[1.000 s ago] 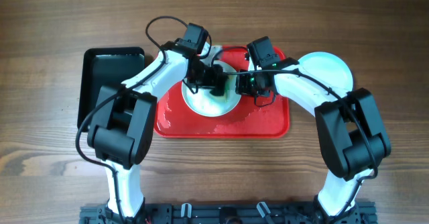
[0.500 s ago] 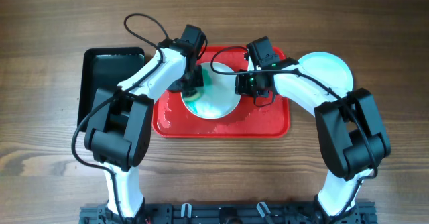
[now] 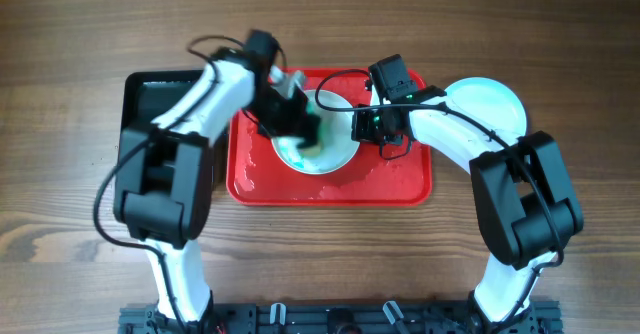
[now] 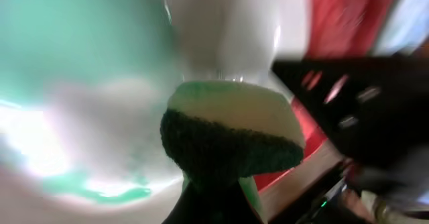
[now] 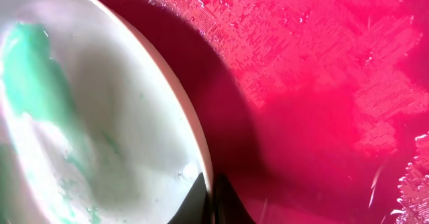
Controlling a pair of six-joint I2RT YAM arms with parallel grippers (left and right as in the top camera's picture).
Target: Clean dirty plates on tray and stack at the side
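Red tray with green-streaked plate

No readable text, labels, brands or numbers anywhere; left wrist view too blurred to make out any marking.

Sponge perhaps touches the smeared plate.

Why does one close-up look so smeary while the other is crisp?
Left wrist view: plate smeared, probably motion blur. Right wrist view: crisp, droplets glinting on the red tray. Overhead: only the left arm blurs.
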